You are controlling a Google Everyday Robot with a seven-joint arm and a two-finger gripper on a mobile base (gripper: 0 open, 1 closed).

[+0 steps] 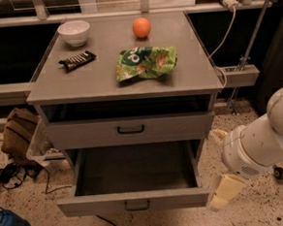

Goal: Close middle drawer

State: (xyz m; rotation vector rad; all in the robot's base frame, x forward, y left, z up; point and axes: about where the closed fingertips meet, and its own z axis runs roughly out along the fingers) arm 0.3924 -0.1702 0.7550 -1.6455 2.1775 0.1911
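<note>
Clearly open: middle drawer (89,205) pulled far out beneath the top drawer (80,134).
Gripper (225,191) hangs just beside its front's right-hand corner, spread wide.

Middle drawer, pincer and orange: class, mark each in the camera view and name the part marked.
middle drawer (134,170), camera view, bare inside floor of the pulled-out drawer.
pincer (224,192), camera view, its cream end, low right beside the drawer's front corner.
orange (142,27), camera view, centre of its skin.
</note>
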